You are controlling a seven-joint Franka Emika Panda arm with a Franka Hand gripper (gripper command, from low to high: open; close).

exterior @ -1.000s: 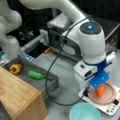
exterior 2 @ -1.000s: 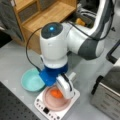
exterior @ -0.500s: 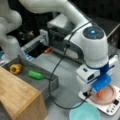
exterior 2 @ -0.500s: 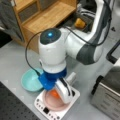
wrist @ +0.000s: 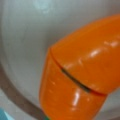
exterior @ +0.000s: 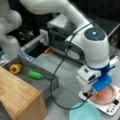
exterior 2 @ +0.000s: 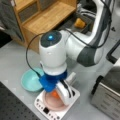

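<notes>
gripper [exterior: 98,93] low over carrot [wrist: 80,75], plate [exterior: 112,96] rim close

White, rounded arm [exterior: 75,22] with grey joints, a glowing blue light on its cap, blue wrist collar, black cable looping alongside.

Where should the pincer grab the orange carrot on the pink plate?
Probably across the carrot's thick middle, coming straight down from above. It lies flat on the pink plate, so its long sides are free to pinch, and the plate's shallow rim blocks a sideways approach. The pincer hangs right over it.
</notes>
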